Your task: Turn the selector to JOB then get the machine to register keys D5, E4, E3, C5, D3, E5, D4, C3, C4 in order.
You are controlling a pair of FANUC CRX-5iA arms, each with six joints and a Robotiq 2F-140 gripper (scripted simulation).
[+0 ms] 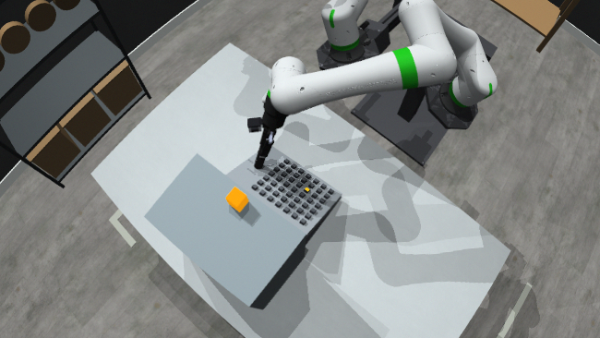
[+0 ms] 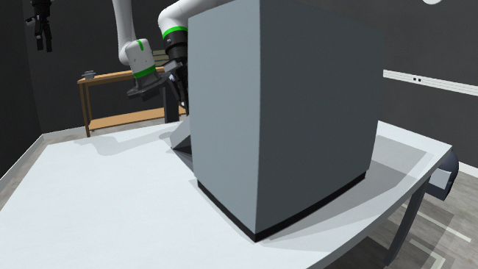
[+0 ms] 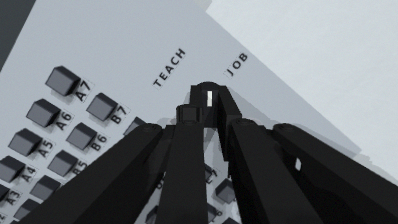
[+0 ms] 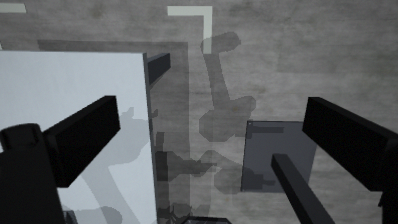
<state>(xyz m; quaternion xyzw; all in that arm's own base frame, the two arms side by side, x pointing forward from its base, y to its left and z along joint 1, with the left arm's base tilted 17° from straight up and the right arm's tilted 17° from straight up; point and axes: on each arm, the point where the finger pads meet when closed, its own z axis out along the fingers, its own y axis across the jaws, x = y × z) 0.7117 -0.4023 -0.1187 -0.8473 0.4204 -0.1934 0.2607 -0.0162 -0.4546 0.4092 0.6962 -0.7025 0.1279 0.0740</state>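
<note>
The machine's sloped key panel [image 1: 241, 175] [image 3: 115, 30] carries rows of dark keys; one key [image 1: 306, 189] is lit yellow. The left gripper [image 1: 259, 166] [image 3: 209, 112] is shut on the selector [image 3: 209, 98], at the panel's edge beside the keys. The selector's white mark points between the printed TEACH [image 3: 169, 67] and JOB [image 3: 237, 64] in the left wrist view. The fingers hide most of the selector and several keys. The right gripper [image 2: 44, 50] [image 4: 211, 114] is open and empty, high up and away from the machine.
The tall grey cabinet [image 1: 198, 222] [image 2: 224, 110] stands in front of the panel and hides it in the exterior view. An orange cube [image 1: 237, 199] shows on its top in the top view. The white table [image 1: 175, 138] [image 2: 110, 198] extends around the machine. A shelf rack [image 1: 60, 55] stands beyond the table.
</note>
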